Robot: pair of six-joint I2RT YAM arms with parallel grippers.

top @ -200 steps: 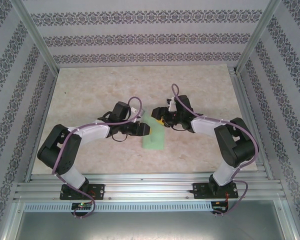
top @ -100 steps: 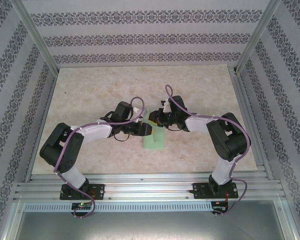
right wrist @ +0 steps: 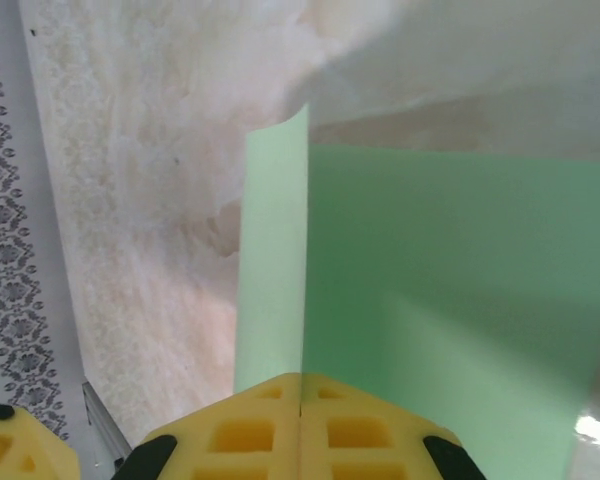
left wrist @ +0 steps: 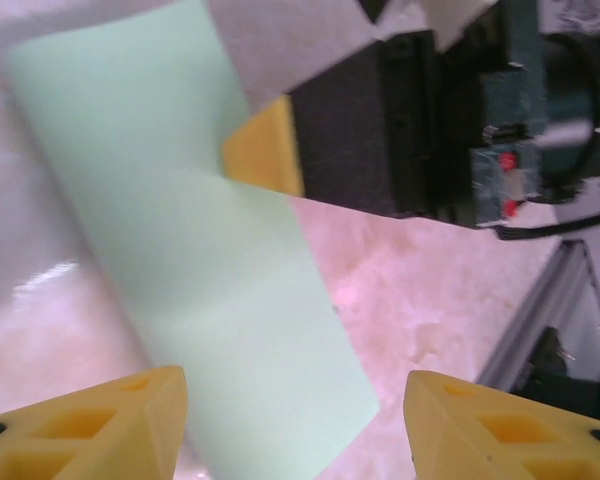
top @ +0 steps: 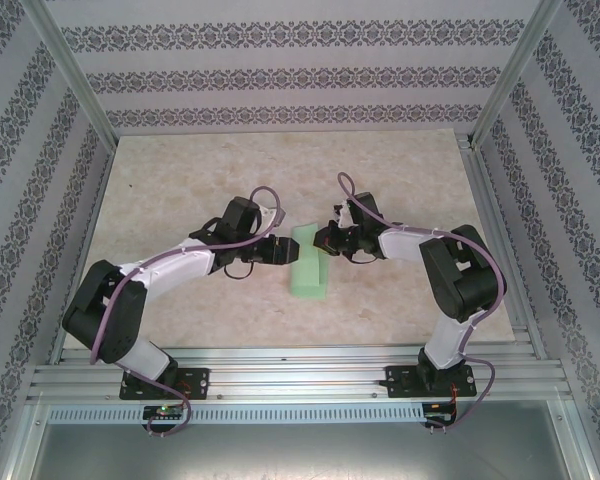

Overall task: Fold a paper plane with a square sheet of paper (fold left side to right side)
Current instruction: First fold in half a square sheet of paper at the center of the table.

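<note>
Midway along the bench [top: 180, 180], you have the paper [top: 309, 268] pinched by one edge in your closed right fingers [right wrist: 250, 430], its other side between your open left fingers [left wrist: 90, 420].

No text or label is legible anywhere.

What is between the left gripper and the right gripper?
The square sheet of paper, folded into a narrow green strip, lies between the left gripper and the right gripper in the top view; the right jaws are shut on its edge.
</note>
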